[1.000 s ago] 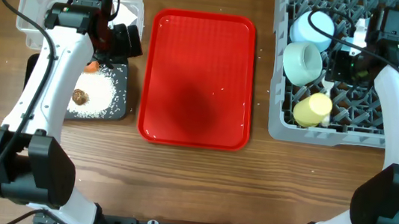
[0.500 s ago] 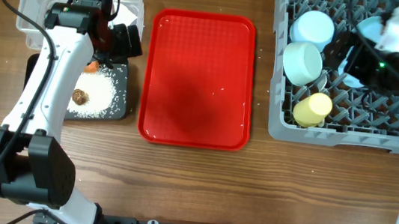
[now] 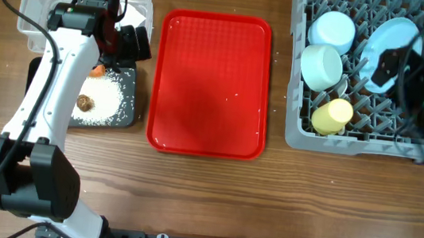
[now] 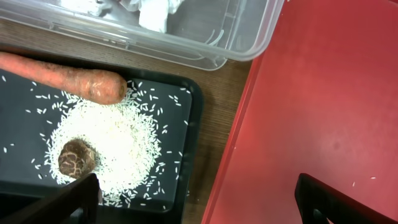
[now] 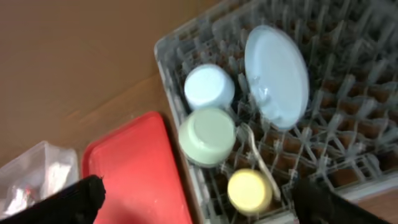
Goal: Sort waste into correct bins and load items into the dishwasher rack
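Observation:
The grey dishwasher rack (image 3: 298, 105) holds a pale blue plate (image 3: 387, 41) on edge, two pale blue bowls (image 3: 333, 29) (image 3: 320, 66), a yellow cup (image 3: 332, 115) and a white spoon (image 5: 258, 152). My right gripper (image 3: 400, 70) is open and empty, high above the rack (image 5: 348, 130). My left gripper (image 3: 128, 45) is open and empty above the black tray (image 4: 189, 99). That tray holds the carrot (image 4: 62, 78), rice (image 4: 118, 140) and brown lump (image 4: 76, 157). The clear tub (image 4: 249, 37) holds the white napkin (image 4: 155, 12). The red wrapper is not clearly visible.
A flat red tray (image 3: 212, 83) lies bare between the bins and the rack, with a few rice grains on it. The right arm is blurred along the right edge of the overhead view. Bare wooden table lies in front of the trays.
My right gripper has risen from the rack and swung right, leaving the plate standing on edge in the rack. The left arm has not moved.

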